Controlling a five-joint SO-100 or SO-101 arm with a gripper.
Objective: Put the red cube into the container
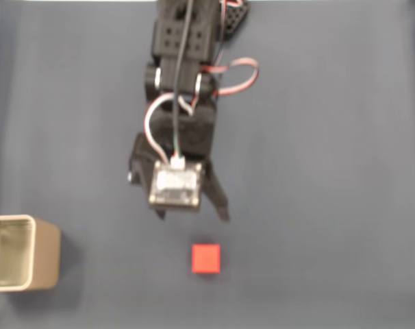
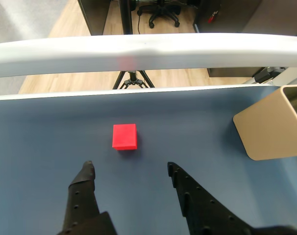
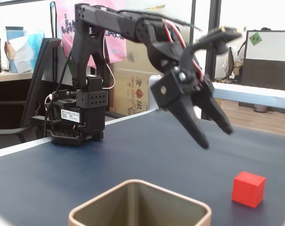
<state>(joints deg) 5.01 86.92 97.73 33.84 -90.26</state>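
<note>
The red cube rests on the dark blue table. My gripper hangs open above the table, a short way short of the cube, with nothing between its black fingers. In the wrist view the cube lies just beyond the fingertips, slightly left of the gap's middle. The container, a beige tin with a pale rim, stands upright and empty at the left edge of a fixed view, well apart from cube and gripper.
The arm's base is clamped at the far side of the table. A white rail runs along the table's edge beyond the cube. A tripod and office chair stand on the floor past it.
</note>
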